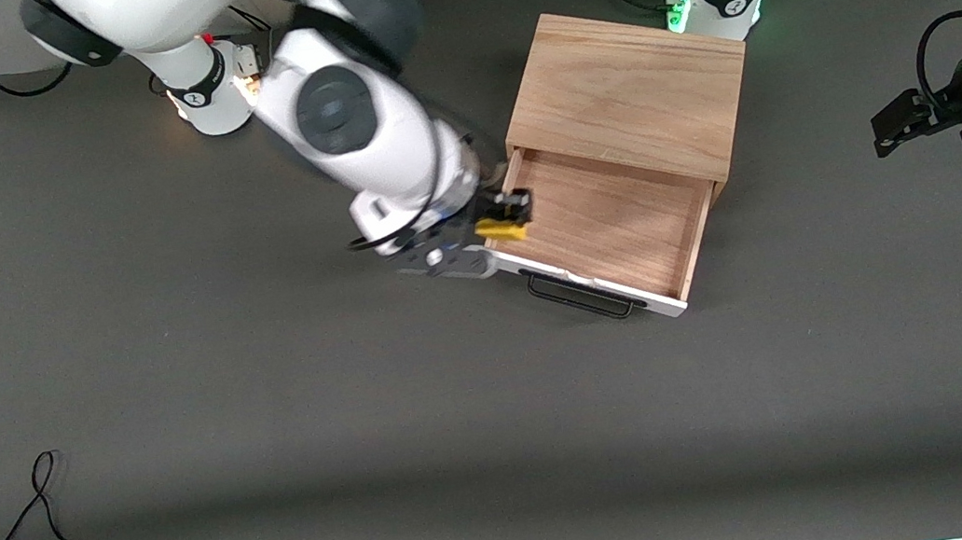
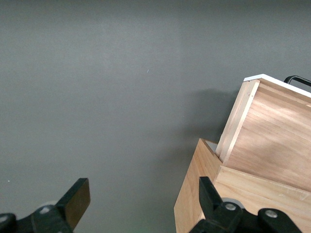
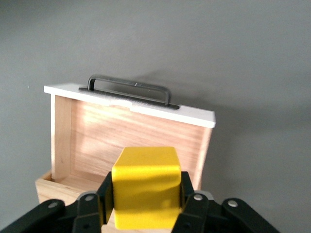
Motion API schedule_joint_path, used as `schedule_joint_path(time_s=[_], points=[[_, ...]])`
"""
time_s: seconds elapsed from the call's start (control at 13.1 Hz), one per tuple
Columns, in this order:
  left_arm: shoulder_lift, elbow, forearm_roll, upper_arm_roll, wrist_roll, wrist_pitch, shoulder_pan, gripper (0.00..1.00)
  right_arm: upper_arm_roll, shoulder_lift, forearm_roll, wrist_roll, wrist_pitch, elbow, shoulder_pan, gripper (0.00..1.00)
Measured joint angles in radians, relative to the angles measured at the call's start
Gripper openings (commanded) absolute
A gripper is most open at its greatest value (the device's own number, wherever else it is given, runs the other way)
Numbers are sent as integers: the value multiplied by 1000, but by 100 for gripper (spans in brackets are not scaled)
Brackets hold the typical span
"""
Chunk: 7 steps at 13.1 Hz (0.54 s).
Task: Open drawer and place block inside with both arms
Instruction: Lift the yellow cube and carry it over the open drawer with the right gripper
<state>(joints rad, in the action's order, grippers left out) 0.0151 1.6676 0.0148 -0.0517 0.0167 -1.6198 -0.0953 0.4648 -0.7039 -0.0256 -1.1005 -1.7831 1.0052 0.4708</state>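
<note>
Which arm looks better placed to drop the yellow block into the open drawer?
The right: its gripper already holds the block over the open drawer. The left gripper waits open, off toward its own end of the table.

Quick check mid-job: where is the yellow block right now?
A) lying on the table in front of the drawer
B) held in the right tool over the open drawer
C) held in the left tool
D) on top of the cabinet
B: the right tool is shut on the block above the pulled-out drawer.

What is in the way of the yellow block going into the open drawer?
Nothing visible. The right gripper holds the block over the drawer, whose tray is pulled out and bare. The left gripper waits beside the cabinet.
</note>
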Motion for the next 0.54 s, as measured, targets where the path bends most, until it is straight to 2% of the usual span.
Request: schedule_joint_path(time_s=[0.38,0.54], points=[[0,8,1,0,8,17,1,100,-2,-93,-133,-6,-108,0,117,9],[0,13,1,-1,8,18,3,100,-2,-140,-157,-32,-151,0,143,9]])
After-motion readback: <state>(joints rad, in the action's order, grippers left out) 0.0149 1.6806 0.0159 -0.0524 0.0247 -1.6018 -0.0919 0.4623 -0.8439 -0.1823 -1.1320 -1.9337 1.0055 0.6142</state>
